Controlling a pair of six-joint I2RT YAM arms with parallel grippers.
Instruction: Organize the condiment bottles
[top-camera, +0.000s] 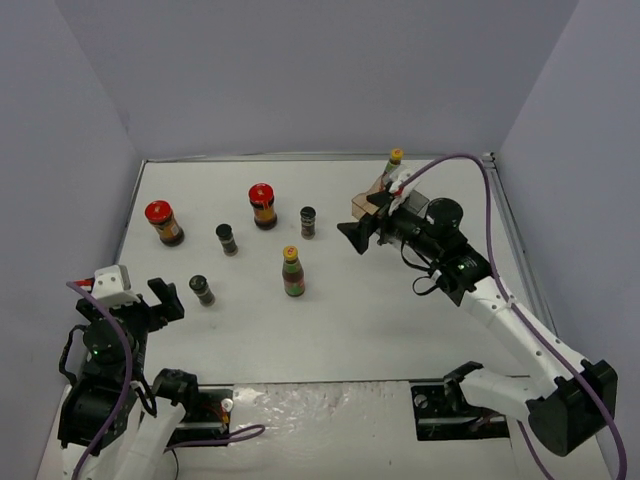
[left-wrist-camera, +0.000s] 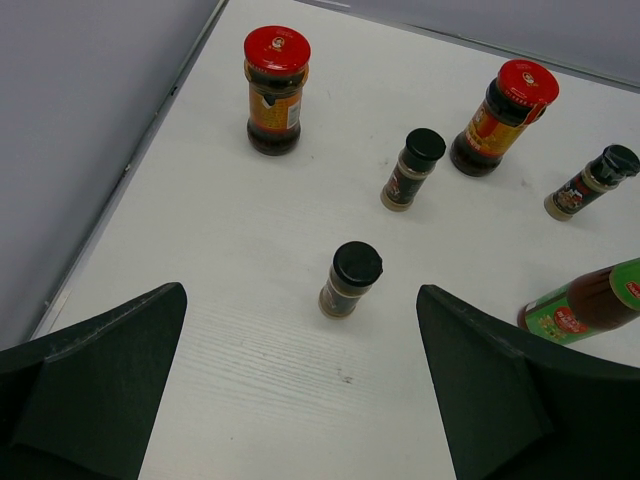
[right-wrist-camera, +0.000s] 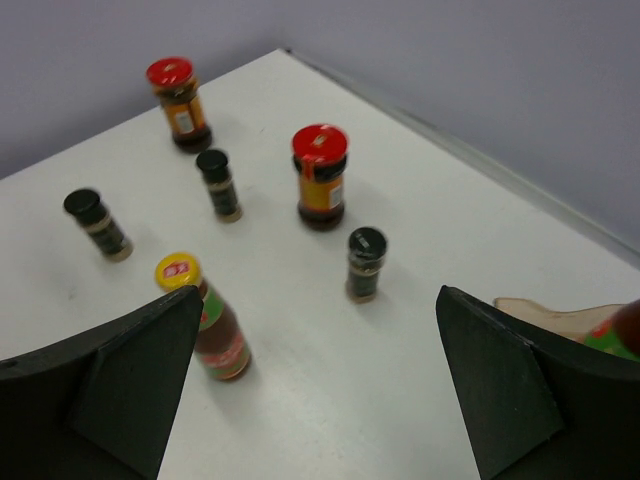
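Jaws wide, holding nothing: left gripper at eight o'clock facing a shaker; right gripper outstretched at two o'clock.

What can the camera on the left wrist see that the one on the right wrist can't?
Only the left wrist view: the open left gripper. Only the right wrist view: the open right gripper, the yellow cap of the tall bottle, and at the far right a beige thing beside a sliver of a second bottle. Both: two red-lidded jars, three little shakers, and that tall bottle, its top cut off in the left view.
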